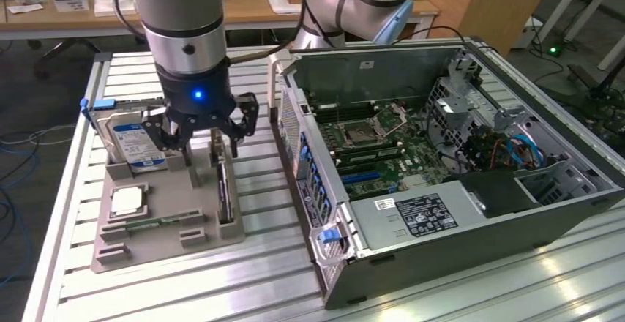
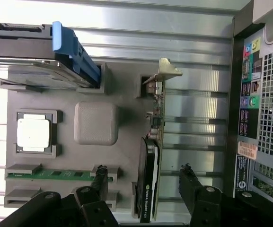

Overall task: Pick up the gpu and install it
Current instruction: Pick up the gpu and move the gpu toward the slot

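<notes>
**High overview, close wrist look-down**

Exterior: raised, angled down over slatted table (image 1: pixel 440 293), gray tray (image 1: pixel 166 216) and open computer case (image 1: pixel 440 263) — moderately far. Wrist: near, facing straight down on the tray. Shared: tray, gpu (image 1: pixel 224 190), case's rear panel.

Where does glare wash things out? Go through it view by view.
Exterior view: overhead light streaks the table near the computer case; wrist view: the table's slats blow out white, the square chip is bleached, the gpu reads dark.
</notes>
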{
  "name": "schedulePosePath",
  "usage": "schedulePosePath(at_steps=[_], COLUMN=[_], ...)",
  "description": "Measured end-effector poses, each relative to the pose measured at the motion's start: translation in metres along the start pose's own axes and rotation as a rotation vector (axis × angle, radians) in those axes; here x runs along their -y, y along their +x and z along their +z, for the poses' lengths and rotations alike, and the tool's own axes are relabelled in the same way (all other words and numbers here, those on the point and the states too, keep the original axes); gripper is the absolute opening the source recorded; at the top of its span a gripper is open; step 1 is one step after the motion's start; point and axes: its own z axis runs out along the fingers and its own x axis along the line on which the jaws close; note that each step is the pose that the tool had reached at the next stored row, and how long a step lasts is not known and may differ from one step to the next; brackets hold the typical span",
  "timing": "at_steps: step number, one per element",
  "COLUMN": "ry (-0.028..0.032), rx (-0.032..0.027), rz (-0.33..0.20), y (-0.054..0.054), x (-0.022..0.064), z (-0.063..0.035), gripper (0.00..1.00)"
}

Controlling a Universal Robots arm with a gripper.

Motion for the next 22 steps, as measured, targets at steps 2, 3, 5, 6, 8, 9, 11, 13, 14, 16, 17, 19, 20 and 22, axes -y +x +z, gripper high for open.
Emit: schedulePosePath(at_steps=[2, 3, 5, 6, 8, 9, 11, 13, 14, 16, 17, 19, 20, 22], ry=[0.0001, 0.0000, 0.0000, 0.0000, 0.0001, 0.0001, -0.0001, 0.0001, 0.0001, 0.0002, 0.0001, 0.0002, 0.0004, 0.0005], rx=[-0.0002, -0.0001, -0.0001, -0.0002, -0.0003, -0.0002, 0.0002, 0.0001, 0.0001, -0.0009, -0.0010, -0.0006, -0.0005, -0.0002], rz=[0.000, 0.000, 0.000, 0.000, 0.001, 0.001, 0.004, 0.006, 0.007, 0.012, 0.015, 0.024, 0.028, 0.034], y=[0.000, 0.000, -0.001, 0.000, 0.000, 0.000, 0.000, 0.000, -0.001, -0.001, -0.002, -0.003, -0.004, -0.006], x=[0.0010, 0.0013, 0.0020, 0.0024, 0.0046, 0.0063, 0.0087, 0.0089, 0.0090, 0.0091, 0.0091, 0.0093, 0.0094, 0.0096], z=[0.0015, 0.0025, 0.0046, 0.0060, 0.0086, 0.0096, 0.0128, 0.0162, 0.0180, 0.0217, 0.0236, 0.0273, 0.0290, 0.0325], gripper=[0.72, 0.72, 0.72, 0.72, 0.72, 0.72, 0.72, 0.72, 0.72, 0.72, 0.72, 0.72, 0.72, 0.72])
